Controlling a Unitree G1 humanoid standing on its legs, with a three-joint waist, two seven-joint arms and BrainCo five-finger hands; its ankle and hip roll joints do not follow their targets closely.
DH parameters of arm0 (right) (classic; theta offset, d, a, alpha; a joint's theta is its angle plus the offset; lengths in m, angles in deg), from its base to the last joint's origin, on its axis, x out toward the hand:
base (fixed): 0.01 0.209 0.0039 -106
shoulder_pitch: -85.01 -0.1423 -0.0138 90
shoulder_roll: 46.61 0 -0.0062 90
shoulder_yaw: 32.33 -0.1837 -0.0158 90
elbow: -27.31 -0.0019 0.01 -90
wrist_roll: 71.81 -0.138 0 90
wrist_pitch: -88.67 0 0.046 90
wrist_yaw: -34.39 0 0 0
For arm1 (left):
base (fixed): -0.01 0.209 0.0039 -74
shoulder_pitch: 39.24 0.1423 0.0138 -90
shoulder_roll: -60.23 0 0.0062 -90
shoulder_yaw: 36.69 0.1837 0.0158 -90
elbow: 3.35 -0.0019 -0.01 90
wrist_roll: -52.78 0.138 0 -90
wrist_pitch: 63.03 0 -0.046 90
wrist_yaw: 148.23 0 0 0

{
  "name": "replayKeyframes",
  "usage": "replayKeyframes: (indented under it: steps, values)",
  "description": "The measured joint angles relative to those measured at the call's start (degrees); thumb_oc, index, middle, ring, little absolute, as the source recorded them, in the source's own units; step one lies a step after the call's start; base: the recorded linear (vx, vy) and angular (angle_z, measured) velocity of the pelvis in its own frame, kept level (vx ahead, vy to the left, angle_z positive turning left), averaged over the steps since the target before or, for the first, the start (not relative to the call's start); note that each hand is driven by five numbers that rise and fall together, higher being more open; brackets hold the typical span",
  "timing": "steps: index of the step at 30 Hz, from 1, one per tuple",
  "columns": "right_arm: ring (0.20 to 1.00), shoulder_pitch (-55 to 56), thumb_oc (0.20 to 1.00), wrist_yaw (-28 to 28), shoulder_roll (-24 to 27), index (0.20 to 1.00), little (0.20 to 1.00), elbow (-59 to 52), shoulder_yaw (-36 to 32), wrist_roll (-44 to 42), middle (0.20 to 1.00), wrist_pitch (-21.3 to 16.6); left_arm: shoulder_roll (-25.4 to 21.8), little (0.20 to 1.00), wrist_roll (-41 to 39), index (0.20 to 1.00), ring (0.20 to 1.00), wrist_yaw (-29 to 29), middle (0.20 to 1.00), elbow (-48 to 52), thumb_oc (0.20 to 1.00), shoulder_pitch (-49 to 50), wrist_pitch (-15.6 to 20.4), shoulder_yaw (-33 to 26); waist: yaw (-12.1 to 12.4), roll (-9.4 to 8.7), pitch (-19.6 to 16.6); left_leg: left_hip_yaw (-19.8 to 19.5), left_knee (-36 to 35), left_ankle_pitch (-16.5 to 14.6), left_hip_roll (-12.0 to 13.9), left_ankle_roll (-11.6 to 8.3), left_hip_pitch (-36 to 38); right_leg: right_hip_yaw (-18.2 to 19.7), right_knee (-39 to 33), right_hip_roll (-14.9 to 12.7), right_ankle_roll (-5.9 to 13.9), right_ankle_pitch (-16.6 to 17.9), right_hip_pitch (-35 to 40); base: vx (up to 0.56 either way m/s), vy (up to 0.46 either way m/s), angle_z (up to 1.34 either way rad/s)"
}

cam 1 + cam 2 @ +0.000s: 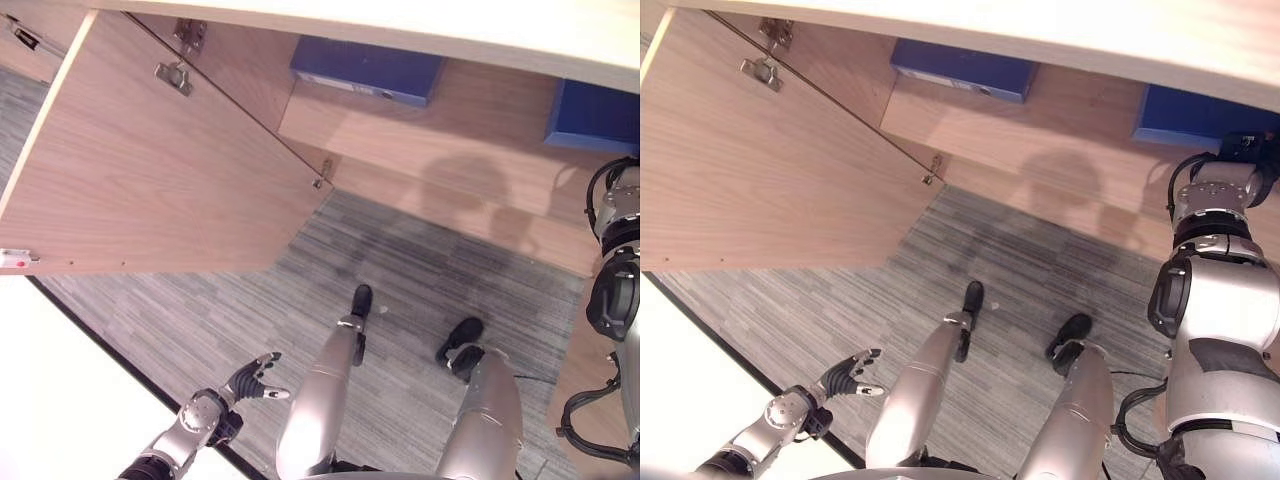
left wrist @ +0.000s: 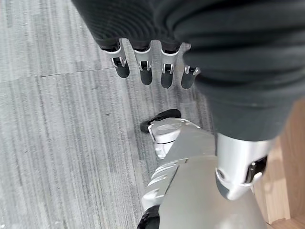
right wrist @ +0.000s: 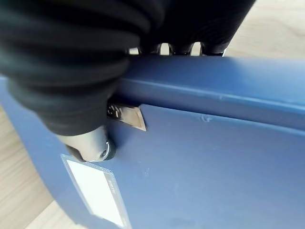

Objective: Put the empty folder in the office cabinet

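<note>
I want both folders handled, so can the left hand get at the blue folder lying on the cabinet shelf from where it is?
Probably not: the left hand hangs low over the carpet, well short of that blue folder.

The cabinet's wooden shelf (image 1: pixel 470 120) carries two blue folders. One folder (image 1: pixel 367 70) lies flat toward its left; the other folder (image 1: pixel 592 116) sits at its right end.

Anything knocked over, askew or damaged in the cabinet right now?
Nothing stands out. One blue folder lies flat on the cabinet shelf; the right hand is on a second blue folder at the shelf's right. The cabinet door hangs open, and the left hand is idle.
</note>
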Motion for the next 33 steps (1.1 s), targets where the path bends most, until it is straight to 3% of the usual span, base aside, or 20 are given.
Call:
replayKeyframes:
  steps: [13, 23, 29, 33]
  values:
    - [0.2, -0.1, 0.2, -0.86, -0.38, 0.2, 0.2, -0.01, -0.09, -0.04, 0.2, -0.28, -0.08, 1.0, -0.01, 1.0, 1.0, 0.11, 1.0, 0.11, 1.0, 0.03, 0.0, -0.04, 0.58, 0.2, -0.14, 0.0, -3.7, 0.88, -0.19, -1.17, 1.13, -0.19, -0.84, -0.18, -0.3, 0.02, -0.03, 0.01, 0.002, 0.01]
    - [0.2, -3.43, 0.2, -3.58, 0.99, 0.2, 0.2, 0.35, 1.22, -2.13, 0.2, -0.72, -0.33, 1.0, -0.03, 1.0, 1.0, 0.0, 1.0, 0.91, 1.0, 0.08, 0.13, 0.48, 0.79, 1.53, -0.88, -0.75, -8.03, 3.35, -1.68, -0.98, 2.3, -0.73, -1.07, -1.77, -0.03, -0.09, -0.11, 0.03, -0.001, 0.09]
    - [0.2, -9.21, 0.2, -6.44, 3.37, 0.2, 0.2, 2.46, 6.08, -2.12, 0.2, -1.91, -1.98, 1.0, -1.11, 1.0, 1.0, -0.15, 1.0, 4.35, 1.0, 0.94, 0.33, 0.5, 0.55, 4.52, -2.23, -1.61, -16.28, 8.18, -2.82, -0.26, 2.61, -1.07, -1.11, -3.34, 1.15, -0.22, -3.07, 0.02, 0.047, 0.13]
    - [0.2, -11.85, 0.2, -6.49, 4.43, 0.2, 0.2, 2.44, 8.89, -1.68, 0.2, -1.92, -2.97, 1.0, -2.77, 1.0, 1.0, -0.93, 1.0, 4.96, 1.0, 2.02, 0.33, 0.52, 0.9, 6.53, -2.9, -1.58, -20.81, 8.89, -3.14, 0.27, 2.96, 0.66, -1.33, -3.2, 1.58, 0.0, -5.39, 0.0, 0.04, 0.07]
